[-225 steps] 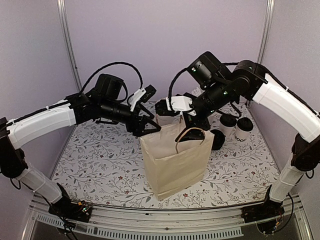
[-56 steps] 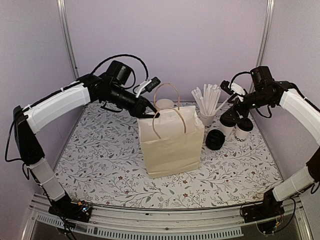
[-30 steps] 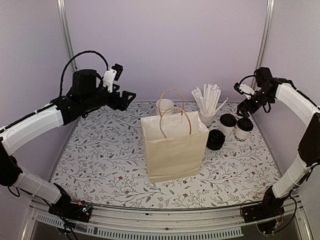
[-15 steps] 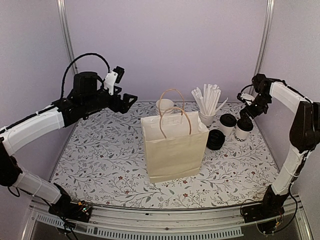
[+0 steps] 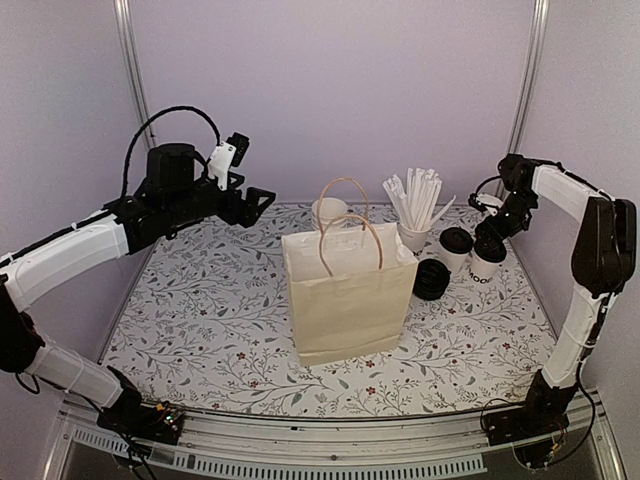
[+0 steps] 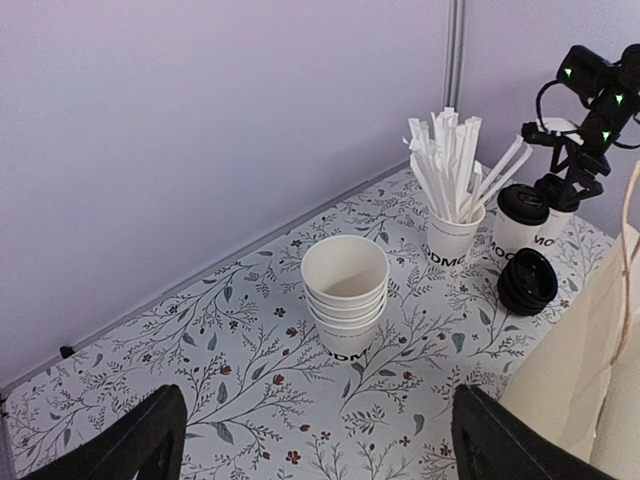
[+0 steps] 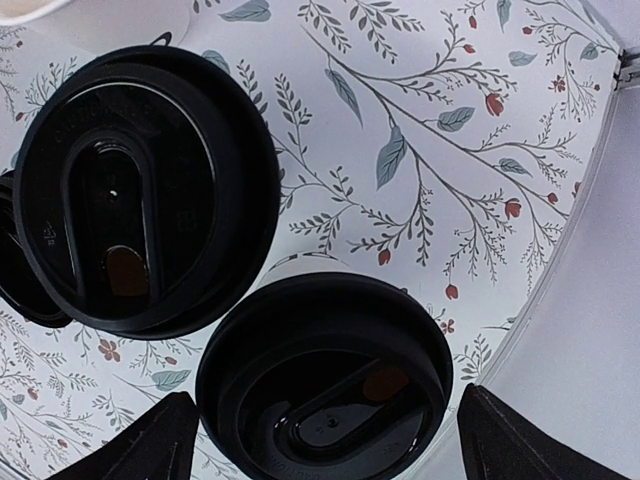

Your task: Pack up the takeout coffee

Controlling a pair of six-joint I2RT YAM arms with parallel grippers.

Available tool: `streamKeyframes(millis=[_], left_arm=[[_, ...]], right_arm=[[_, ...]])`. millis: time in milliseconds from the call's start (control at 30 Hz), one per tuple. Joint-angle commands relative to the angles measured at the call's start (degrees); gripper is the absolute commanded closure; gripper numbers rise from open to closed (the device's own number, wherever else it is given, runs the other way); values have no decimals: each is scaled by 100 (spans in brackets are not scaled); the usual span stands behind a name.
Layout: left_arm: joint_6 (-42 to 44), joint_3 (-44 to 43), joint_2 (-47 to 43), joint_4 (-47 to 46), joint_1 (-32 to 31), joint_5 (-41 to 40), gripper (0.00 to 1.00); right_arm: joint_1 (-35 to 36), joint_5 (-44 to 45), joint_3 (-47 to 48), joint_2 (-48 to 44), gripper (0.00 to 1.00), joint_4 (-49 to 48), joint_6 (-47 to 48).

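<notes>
the right gripper (image 5: 493, 218) hangs open straight above one lidded cup (image 7: 320, 370), likely lined up to grasp it. the left gripper (image 5: 256, 200), open and empty, sits clear of the bag (image 5: 350, 295).

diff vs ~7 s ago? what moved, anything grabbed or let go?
Both arms left the paper bag. The left gripper pulled back up and to the left. The right gripper swung right and now hangs over the two lidded cups. Both have jaws open and hold nothing. The bag, no longer touched, stands alone. Lidded cups, straw cup and loose lids are unmoved.
</notes>
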State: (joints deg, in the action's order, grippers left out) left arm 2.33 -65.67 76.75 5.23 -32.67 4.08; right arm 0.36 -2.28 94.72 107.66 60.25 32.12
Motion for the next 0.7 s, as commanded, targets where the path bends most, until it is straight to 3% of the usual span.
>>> streamKeyframes(millis=[0, 567, 667], left_arm=[[16, -49, -81, -127, 14, 66, 6], [29, -51, -64, -109, 14, 119, 6], [31, -51, -55, -103, 14, 120, 6]], right_arm=[[7, -170, 198, 138, 9, 107, -53], [-300, -481, 389, 343, 26, 528, 28], [-300, -509, 389, 373, 25, 603, 63]])
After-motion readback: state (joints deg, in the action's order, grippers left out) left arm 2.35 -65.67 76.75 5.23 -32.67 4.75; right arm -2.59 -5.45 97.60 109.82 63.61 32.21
